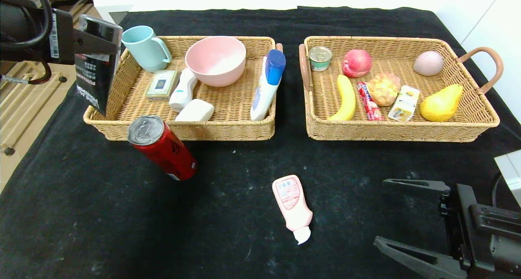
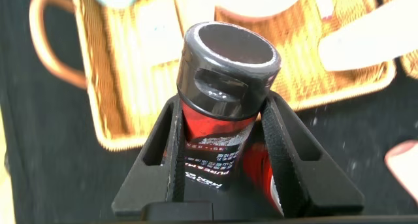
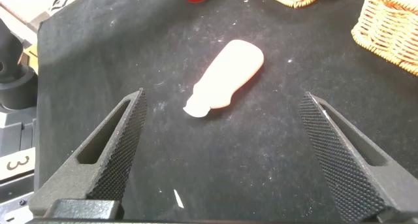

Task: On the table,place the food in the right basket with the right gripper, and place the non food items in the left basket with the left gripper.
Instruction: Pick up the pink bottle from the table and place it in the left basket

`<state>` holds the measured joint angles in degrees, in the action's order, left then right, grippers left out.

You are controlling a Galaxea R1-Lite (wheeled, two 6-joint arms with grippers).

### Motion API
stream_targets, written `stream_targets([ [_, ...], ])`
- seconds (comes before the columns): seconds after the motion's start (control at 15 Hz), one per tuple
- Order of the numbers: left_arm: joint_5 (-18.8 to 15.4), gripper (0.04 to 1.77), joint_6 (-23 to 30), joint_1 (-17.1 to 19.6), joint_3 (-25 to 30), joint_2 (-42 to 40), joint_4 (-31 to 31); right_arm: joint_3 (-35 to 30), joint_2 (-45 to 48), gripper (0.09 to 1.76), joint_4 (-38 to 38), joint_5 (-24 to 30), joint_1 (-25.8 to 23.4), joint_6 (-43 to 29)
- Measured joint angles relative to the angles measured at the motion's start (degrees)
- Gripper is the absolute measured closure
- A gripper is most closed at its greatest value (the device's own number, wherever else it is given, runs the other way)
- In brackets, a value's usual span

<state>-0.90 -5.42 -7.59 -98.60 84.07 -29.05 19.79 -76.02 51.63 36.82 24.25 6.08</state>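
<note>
My left gripper (image 1: 87,40) is shut on the black tube with a red band (image 1: 97,69), held in the air over the left end of the left basket (image 1: 228,130). In the left wrist view both fingers press the tube (image 2: 222,113). The red can (image 1: 163,148) stands on the table (image 1: 101,222) in front of that basket. The pink squeeze bottle (image 1: 291,199) lies mid-table, cap toward me. My right gripper (image 1: 380,213) hovers open to its right, apart from it; the bottle (image 3: 228,74) shows beyond its fingers. The pear (image 1: 441,104) and juice carton (image 1: 404,104) lie in the right basket (image 1: 386,132). The white bottle with blue cap (image 1: 266,83) lies in the left basket.
The left basket also holds a teal mug (image 1: 145,47), a pink bowl (image 1: 215,60), a small box (image 1: 161,84) and white items. The right basket also has a tin (image 1: 320,58), a red fruit (image 1: 357,63), a banana (image 1: 346,98) and snacks. White furniture borders the table's far and right sides.
</note>
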Motion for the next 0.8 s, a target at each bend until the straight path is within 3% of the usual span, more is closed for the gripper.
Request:
stream_targets([
  [0.6,-2.4,1.01,0.2,-0.8,-9.6,6.6,1.2,-0.1,0.1,0.14,0.0,0.0,0.0,0.0],
  [0.8,-2.4,1.01,0.9,-1.4,-10.3,8.4,5.2,-0.1,0.1,0.14,0.0,0.0,0.0,0.0],
])
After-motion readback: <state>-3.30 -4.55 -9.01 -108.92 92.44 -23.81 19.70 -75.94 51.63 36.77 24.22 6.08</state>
